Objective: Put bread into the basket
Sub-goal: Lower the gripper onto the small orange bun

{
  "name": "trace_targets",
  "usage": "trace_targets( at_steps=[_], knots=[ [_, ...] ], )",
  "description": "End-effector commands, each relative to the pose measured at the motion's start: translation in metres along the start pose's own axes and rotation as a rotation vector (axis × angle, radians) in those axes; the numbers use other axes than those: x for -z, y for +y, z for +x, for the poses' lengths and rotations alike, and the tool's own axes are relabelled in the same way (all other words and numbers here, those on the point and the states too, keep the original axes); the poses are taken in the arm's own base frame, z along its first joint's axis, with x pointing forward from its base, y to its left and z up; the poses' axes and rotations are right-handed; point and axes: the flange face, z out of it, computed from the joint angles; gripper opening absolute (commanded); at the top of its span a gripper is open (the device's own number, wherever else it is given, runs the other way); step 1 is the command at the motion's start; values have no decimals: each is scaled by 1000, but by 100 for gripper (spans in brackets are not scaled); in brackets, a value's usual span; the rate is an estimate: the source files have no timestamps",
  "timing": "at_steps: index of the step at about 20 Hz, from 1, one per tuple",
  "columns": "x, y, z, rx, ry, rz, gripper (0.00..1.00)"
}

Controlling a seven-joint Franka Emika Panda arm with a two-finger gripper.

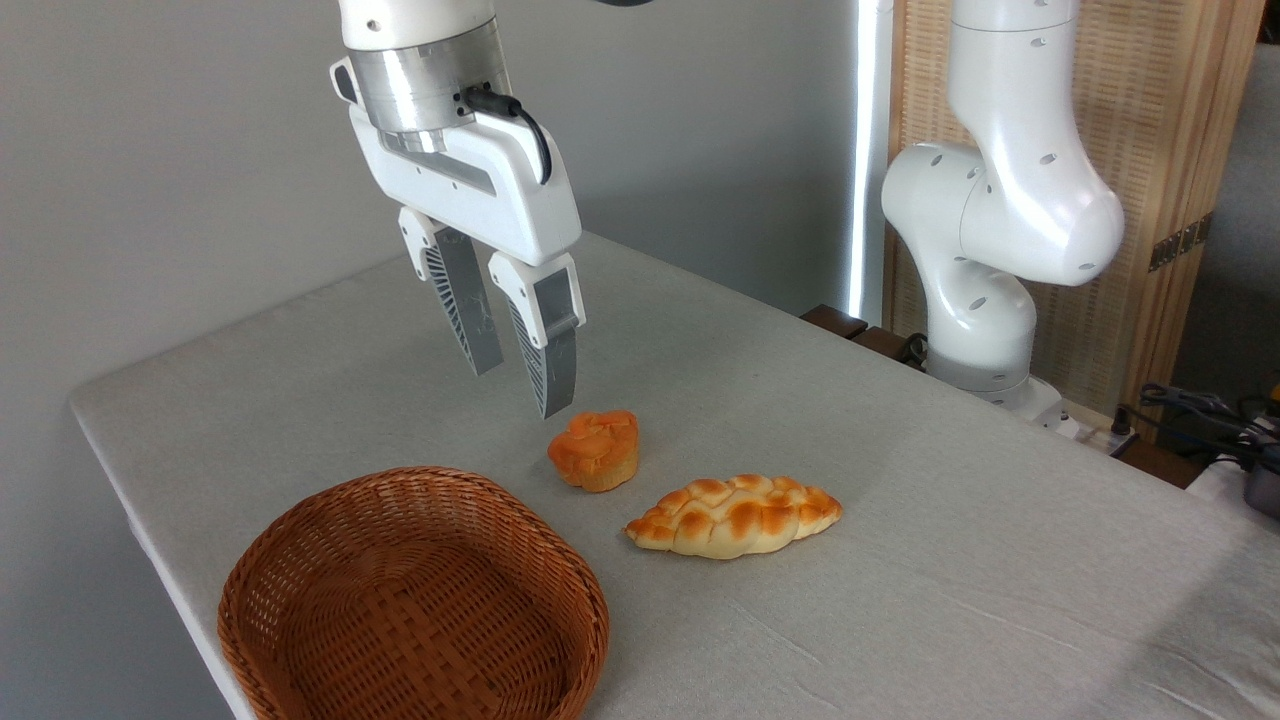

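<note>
Task barely begun: gripper (520, 388), fingers apart and empty, above and left of the swirled bun (595, 450); wicker basket (300, 560) near-left, empty; grasp and transfer outstanding.

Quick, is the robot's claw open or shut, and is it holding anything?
Gripper: open, holding nothing; it hangs in the air above the bread, not touching it.
</note>
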Motion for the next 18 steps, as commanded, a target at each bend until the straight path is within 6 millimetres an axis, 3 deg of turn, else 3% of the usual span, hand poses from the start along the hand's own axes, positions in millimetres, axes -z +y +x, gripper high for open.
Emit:
trace_targets(
  at_steps=[1,3,7,12,18],
  knots=[
    [-8,21,-22,-103,11,-7,100],
    [-20,33,-29,-124,11,-22,100],
    [-51,68,-23,-172,26,-17,100],
    [-97,120,3,-272,26,-29,100],
    [-132,137,7,-305,-17,-54,100]
  ],
)
